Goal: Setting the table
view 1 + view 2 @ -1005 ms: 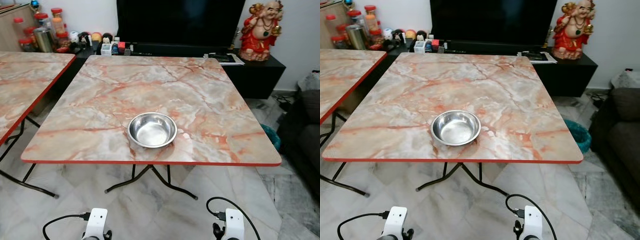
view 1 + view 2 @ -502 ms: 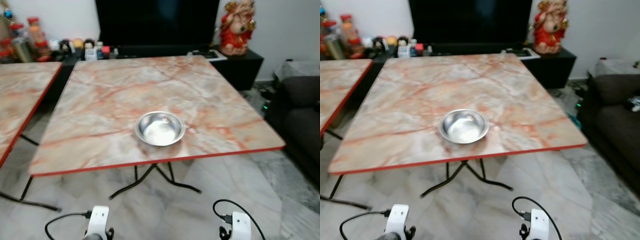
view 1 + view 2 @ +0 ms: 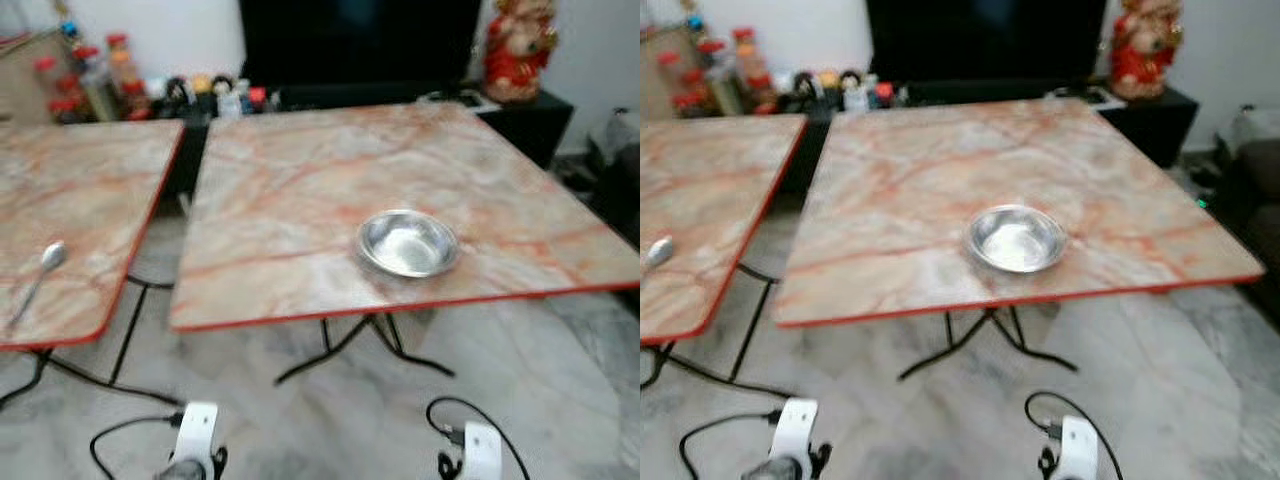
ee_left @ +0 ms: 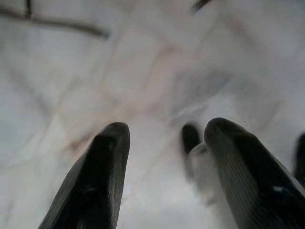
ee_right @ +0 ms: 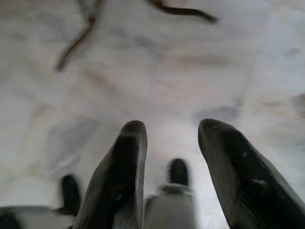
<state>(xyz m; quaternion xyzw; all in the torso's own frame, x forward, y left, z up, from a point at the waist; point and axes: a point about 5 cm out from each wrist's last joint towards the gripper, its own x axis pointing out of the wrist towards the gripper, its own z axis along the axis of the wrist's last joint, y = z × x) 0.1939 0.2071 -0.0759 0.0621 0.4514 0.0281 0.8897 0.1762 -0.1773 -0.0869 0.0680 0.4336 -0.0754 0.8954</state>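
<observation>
cam swung left, spoon (image 3: 36, 281) now seen | near front edge of left table (image 3: 90, 190), handle toward robot | nearer left gripper (image 4: 162, 143) | both grippers spread, empty, right gripper (image 5: 169, 143) high too | steel bowl (image 3: 408, 243) on right table (image 3: 300, 190)

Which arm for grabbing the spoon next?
Likely left. The spoon lies on the left table, on the left gripper's side; the right gripper hangs high, on the near side of the bowl. Both hang open.
</observation>
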